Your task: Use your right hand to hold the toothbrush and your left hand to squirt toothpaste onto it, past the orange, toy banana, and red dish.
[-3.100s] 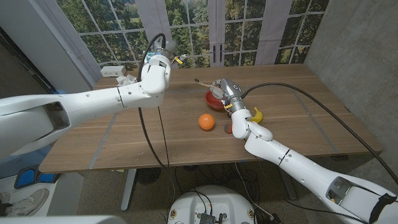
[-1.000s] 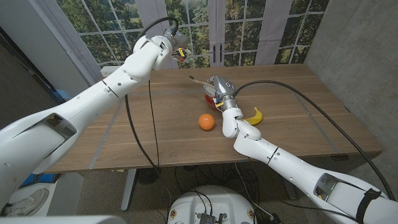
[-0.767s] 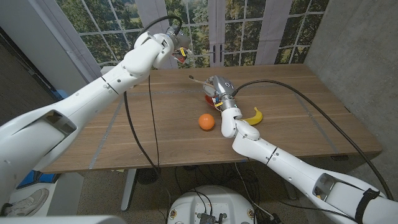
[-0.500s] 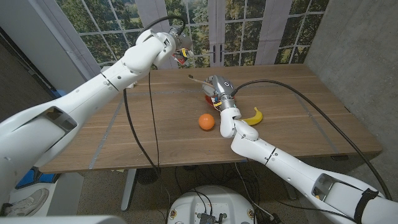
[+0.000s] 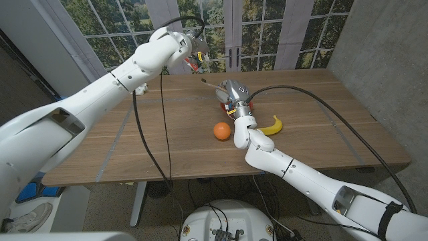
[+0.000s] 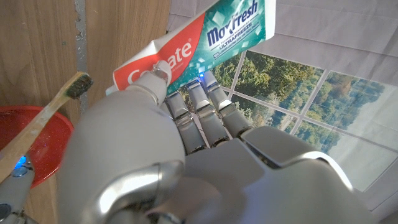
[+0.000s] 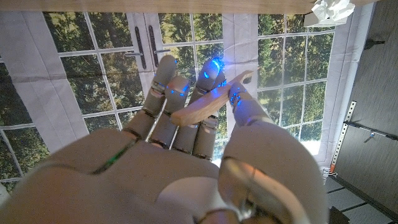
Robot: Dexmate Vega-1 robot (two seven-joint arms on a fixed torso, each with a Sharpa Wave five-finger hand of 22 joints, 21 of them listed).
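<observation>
Holding position: both arms raised over the far half of the table [image 5: 134,144], tube and brush close together but not yet touching.
Left hand [image 6: 186,134]: I have it clamped around the toothpaste tube [image 6: 205,40], fingers wrapped across the printed body; in the head view the tube [image 5: 194,59] sits high, just beyond the brush tip.
Right hand [image 7: 186,124]: pinching the toothbrush [image 7: 211,102] by its wooden handle between thumb and fingers; bristle end [image 6: 79,85] points toward the tube.
Toothbrush handling: light, stiff, smooth wood (likely to twist in the pinch if pushed from above). I judge a hold low on the handle best, bristles facing up.
Tube handling: soft, laminated, slick. A squeeze at mid-body should move paste; too hard and it floods. I cannot tell whether the cap is off.
Bystanders: orange [image 5: 222,131], toy banana [image 5: 271,126] and red dish [image 6: 31,146] lie on the table beneath and beside my right arm, apart from the working point.
Risk: brush head drifting as the nozzle comes in.
</observation>
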